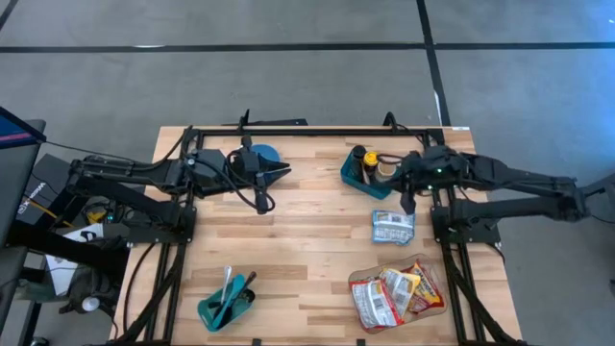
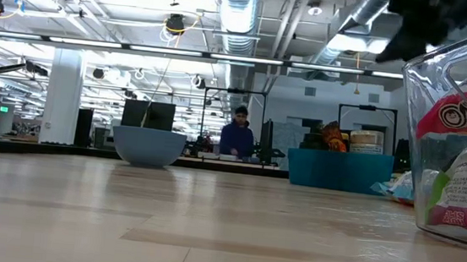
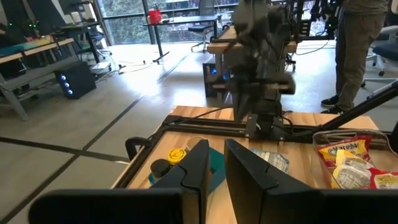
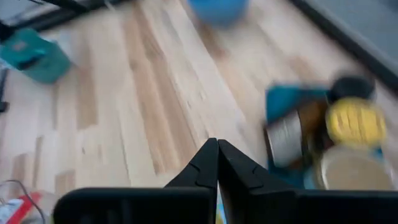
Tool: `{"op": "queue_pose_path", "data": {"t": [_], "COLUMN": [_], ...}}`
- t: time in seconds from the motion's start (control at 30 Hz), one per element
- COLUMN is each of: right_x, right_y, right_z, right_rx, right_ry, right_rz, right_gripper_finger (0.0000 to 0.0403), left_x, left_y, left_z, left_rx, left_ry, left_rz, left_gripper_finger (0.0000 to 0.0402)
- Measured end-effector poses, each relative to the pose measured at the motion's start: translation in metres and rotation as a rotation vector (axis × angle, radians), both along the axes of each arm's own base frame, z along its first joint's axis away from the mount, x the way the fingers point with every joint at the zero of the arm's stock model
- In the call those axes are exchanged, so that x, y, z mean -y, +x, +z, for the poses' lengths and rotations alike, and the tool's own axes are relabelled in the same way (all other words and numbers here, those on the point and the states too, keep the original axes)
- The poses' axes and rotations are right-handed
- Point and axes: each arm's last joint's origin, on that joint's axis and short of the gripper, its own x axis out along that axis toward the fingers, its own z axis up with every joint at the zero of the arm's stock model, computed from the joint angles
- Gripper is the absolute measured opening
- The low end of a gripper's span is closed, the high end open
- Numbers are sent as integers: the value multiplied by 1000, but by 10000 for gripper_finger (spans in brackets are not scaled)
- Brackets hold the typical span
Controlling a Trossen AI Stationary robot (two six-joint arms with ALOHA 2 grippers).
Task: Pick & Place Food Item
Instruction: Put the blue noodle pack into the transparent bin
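— Where does the right tool (image 1: 407, 204) hang?

— Fingers pressed together and empty, above the table (image 1: 307, 255), just beside the teal bin (image 1: 357, 174) of jars and bottles. A silver food packet (image 1: 392, 228) lies directly below its tips; beyond that sits a clear tray (image 1: 397, 294) of snack packets.

— And the left tool (image 1: 284, 172)?

— Idle at the far side, fingers slightly parted, a blue bowl (image 1: 266, 154) right behind it. A teal utensil holder (image 1: 227, 303) stands well apart from both.
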Motion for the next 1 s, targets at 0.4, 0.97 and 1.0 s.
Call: {"op": "queue_pose_path", "data": {"t": [0.4, 0.97, 1.0], "right_x": [24, 29, 29], "right_y": [14, 22, 21], "right_z": [-49, -70, -69], "right_rx": [-449, -637, -636], "right_ry": [294, 371, 374], "right_rz": [-125, -129, -136], "right_gripper_finger": [1, 1, 1], "left_x": [0, -2, -3], "left_y": [0, -23, -26], "left_z": [0, 0, -3], "left_rx": [5, -39, -33], "left_ry": [1, -15, -16], "left_rz": [-1, 6, 8], "left_gripper_finger": [44, 44, 44]}}
